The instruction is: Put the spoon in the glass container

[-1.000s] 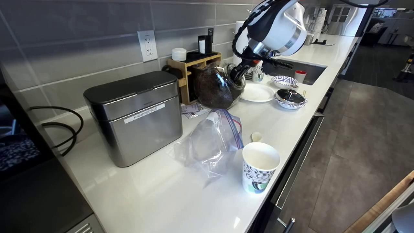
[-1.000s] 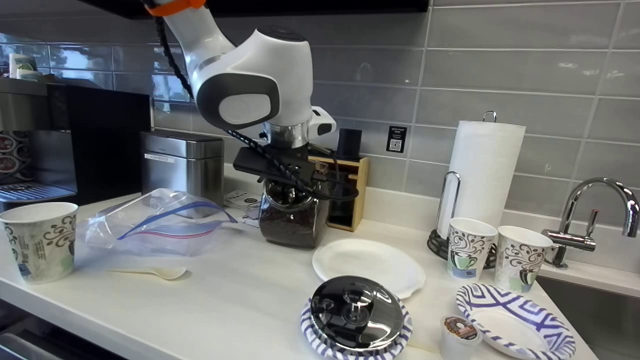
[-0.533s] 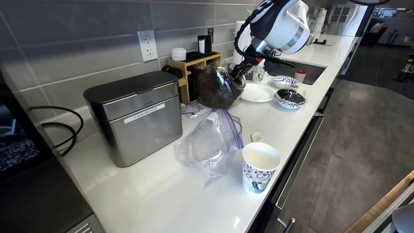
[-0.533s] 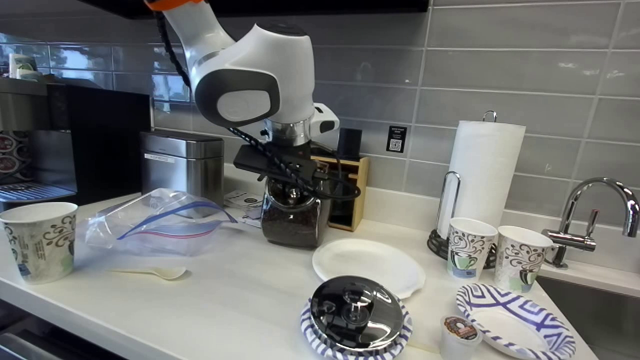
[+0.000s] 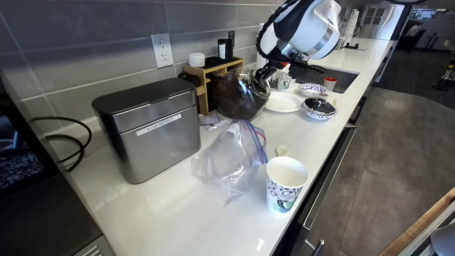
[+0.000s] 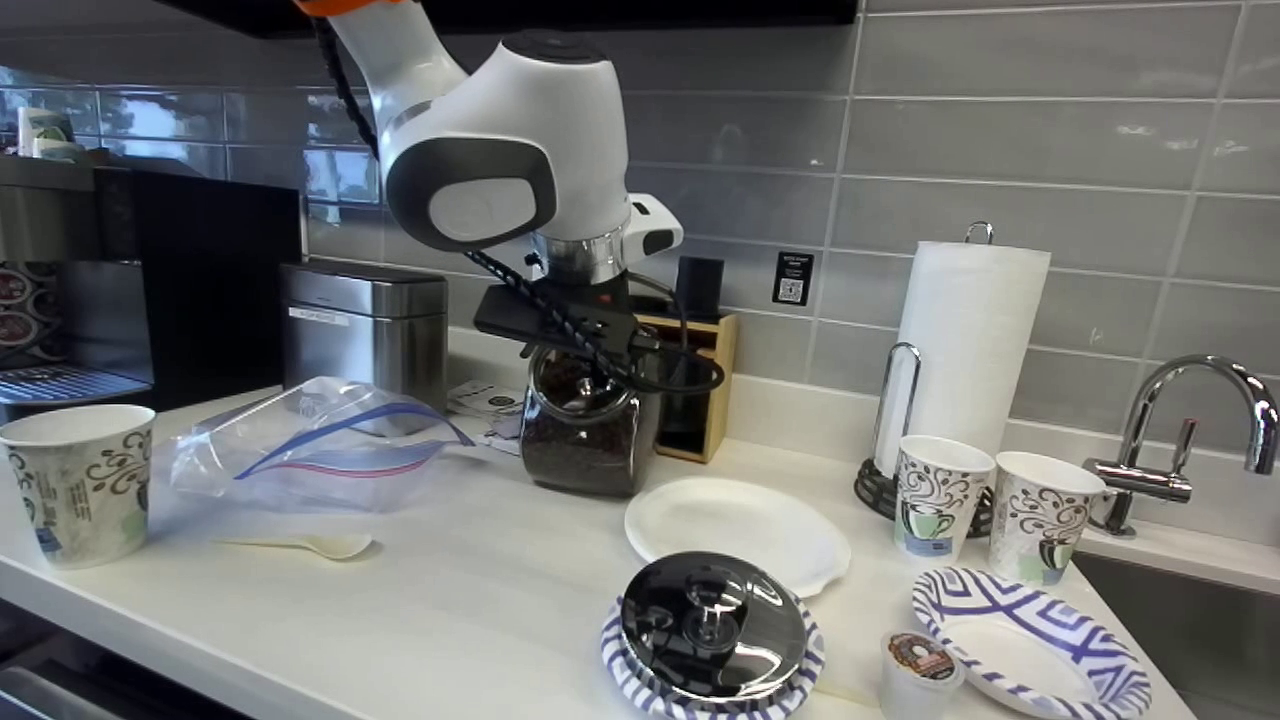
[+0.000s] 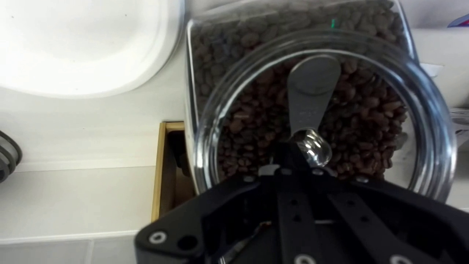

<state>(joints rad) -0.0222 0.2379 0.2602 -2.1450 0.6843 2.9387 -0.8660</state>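
Nearest on one outside camera's feed, by the front edge of the bench (image 6: 480, 610), lie a shiny lid (image 6: 712, 625) and a pale spoon (image 6: 338, 545). Farther in is the white plate (image 6: 735, 525); toward the back edge stands the glass container (image 6: 572, 452), the metal spoon (image 7: 313, 79) inside its mouth. My jaws look narrow there; I cannot tell whether they grip it.

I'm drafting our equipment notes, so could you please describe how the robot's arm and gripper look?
The arm is smooth, rounded and mostly white, with a dark grey panel framing a pale oval, a shiny silver collar and an orange band. A black braided cable runs beside it. The gripper is black, with narrow jointed bars and small silver screw heads.
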